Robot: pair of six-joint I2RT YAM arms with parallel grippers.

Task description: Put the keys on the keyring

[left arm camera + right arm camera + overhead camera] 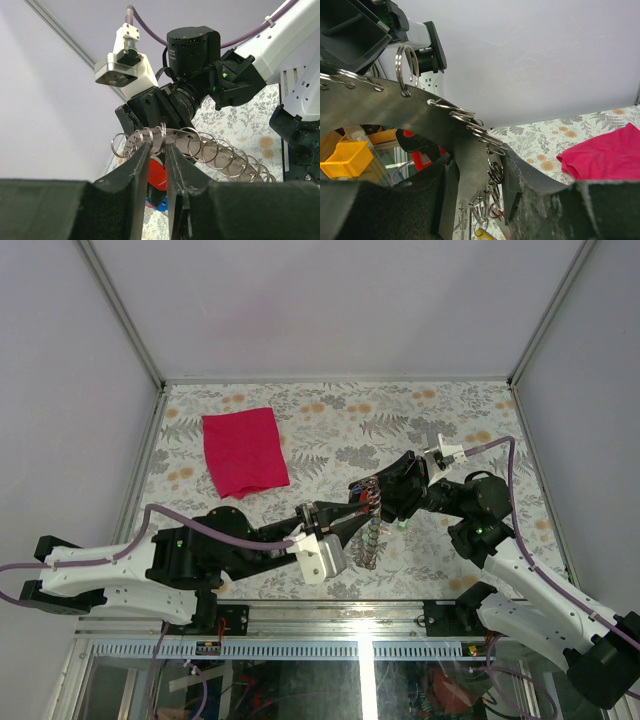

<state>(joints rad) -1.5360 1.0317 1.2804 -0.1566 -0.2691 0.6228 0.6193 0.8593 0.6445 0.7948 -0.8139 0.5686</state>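
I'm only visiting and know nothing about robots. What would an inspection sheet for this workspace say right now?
Surface: flower-patterned table, lying flat.
Job's things: grey keyring held up off the table, small rings along its edge; a red-headed key behind the left fingers.
Clutter: magenta cloth at the far left.
Grippers: right claw clamps the keyring; left claw has narrow jaws around a small ring, grip unclear.
Cables: purple cable along each arm.
Surroundings: plain white walls, yellow bin beyond the table.
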